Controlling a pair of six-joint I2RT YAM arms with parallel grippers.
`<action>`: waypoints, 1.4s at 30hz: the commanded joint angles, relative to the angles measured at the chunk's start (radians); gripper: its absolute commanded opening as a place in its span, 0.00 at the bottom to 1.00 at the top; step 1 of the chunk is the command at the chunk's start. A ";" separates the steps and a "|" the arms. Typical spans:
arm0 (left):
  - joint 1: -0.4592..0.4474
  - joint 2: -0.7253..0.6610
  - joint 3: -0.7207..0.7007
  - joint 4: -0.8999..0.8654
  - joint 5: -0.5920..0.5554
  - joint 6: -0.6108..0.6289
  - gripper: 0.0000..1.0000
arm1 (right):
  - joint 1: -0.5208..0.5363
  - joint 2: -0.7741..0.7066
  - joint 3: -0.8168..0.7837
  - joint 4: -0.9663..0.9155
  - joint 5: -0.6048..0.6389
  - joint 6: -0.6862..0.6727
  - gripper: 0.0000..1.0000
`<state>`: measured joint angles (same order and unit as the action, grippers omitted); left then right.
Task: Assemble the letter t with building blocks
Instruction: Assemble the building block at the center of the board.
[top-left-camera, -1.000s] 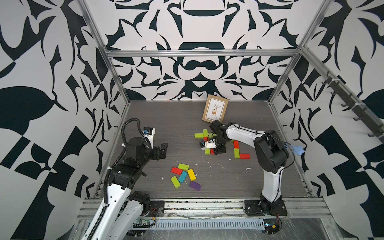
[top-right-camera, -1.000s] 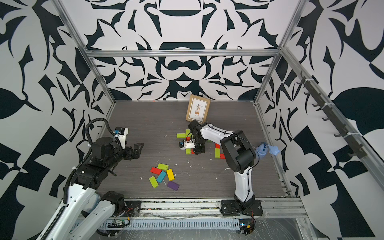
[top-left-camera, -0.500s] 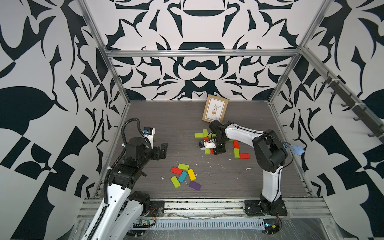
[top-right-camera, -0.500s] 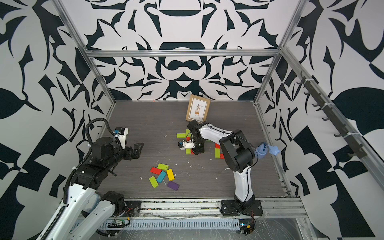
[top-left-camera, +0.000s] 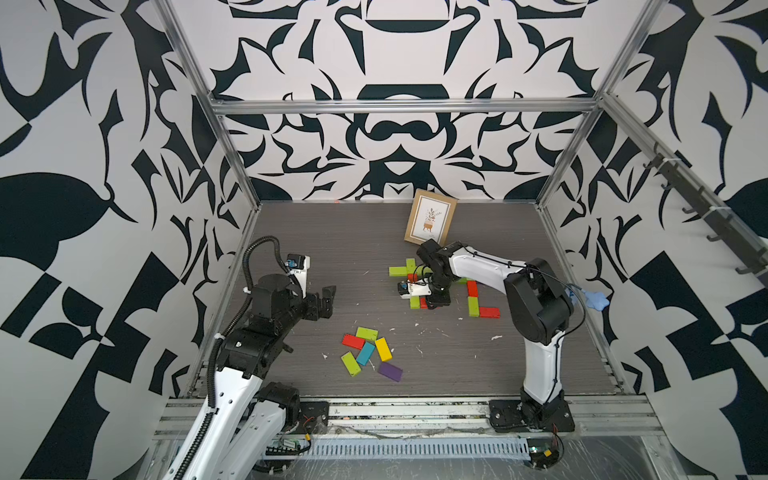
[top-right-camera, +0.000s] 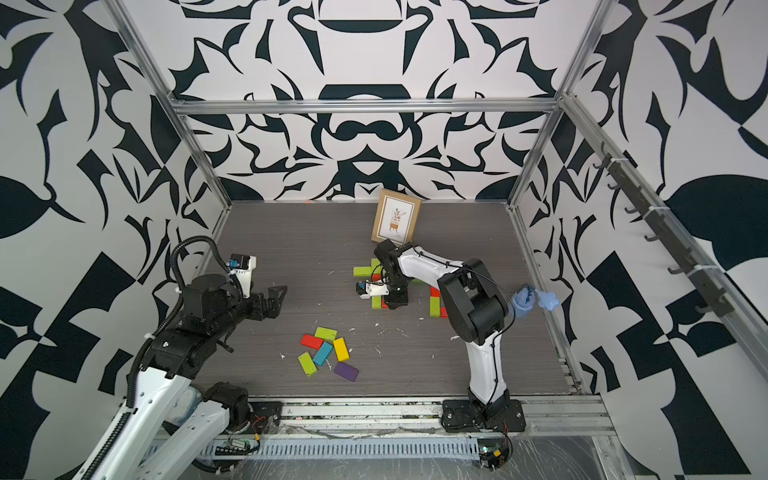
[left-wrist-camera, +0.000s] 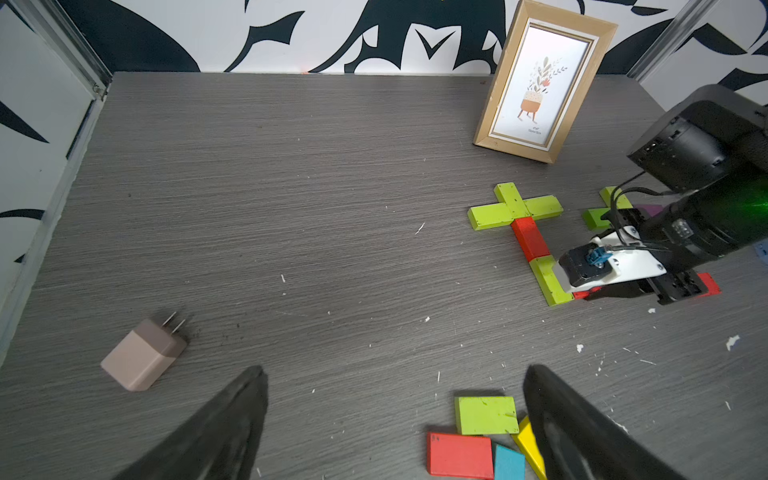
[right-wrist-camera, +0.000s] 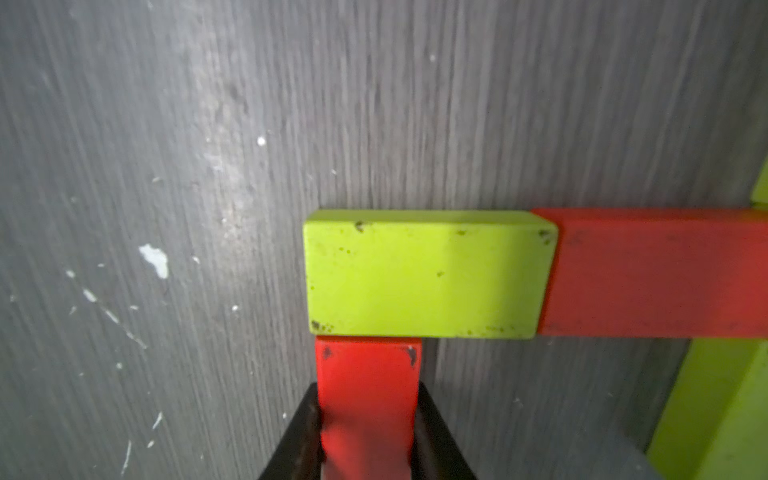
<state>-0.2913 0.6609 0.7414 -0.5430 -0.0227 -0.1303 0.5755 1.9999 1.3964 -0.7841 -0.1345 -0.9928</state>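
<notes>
- The table (top-left-camera: 332, 241): one, matt grey with a fine wood grain, under both grippers.
- Two arms, the left arm (top-left-camera: 249, 332) and the right arm (top-left-camera: 536, 303): white shells, black joints.
- One picture frame (left-wrist-camera: 540, 83): light wood, rectangular, leaning back beyond the right gripper and apart from it. Its print shows a potted plant; the small line of writing under the pot cannot be read.
- The left gripper (left-wrist-camera: 395, 370): two dark tapered fingers spread wide, nothing between them.
- The right gripper (right-wrist-camera: 368, 415): jaws pinched narrow on a red block (right-wrist-camera: 368, 386), one finger on each long side.
- One charger plug (left-wrist-camera: 141, 357): beige, rounded, with two metal prongs. It lies on its side ahead of the left gripper, on the side away from the blocks.
- The building blocks: flat painted rectangles, chipped at the corners.
  - Six lie loose in a pile (top-left-camera: 368, 353) near the left gripper's fingertips: two lime green, one red, one blue, one yellow, one purple.
  - At the right gripper's fingertips, the held block's end touches the long side of a lime green block (right-wrist-camera: 428, 274).
  - That block butts end to end against a second red block (right-wrist-camera: 656, 274).
  - Past these, seemingly three lime green blocks make a cross (left-wrist-camera: 513, 205).
  - Three more, red, lime green and red, form an L (top-left-camera: 473, 305) beside the right gripper, toward its arm's base.
- White flecks (left-wrist-camera: 731, 343): many, scattered.
</notes>
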 joint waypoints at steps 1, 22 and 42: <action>0.001 -0.010 -0.016 -0.003 -0.005 0.002 1.00 | 0.008 0.017 0.026 -0.021 -0.019 0.007 0.26; 0.000 -0.010 -0.017 -0.003 -0.005 0.002 1.00 | 0.008 0.001 0.012 -0.013 -0.025 -0.001 0.44; 0.000 0.018 -0.009 -0.015 0.006 -0.001 1.00 | -0.022 -0.043 0.009 -0.013 -0.047 0.017 0.58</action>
<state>-0.2913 0.6750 0.7414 -0.5438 -0.0219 -0.1307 0.5606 2.0037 1.4033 -0.7837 -0.1581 -0.9886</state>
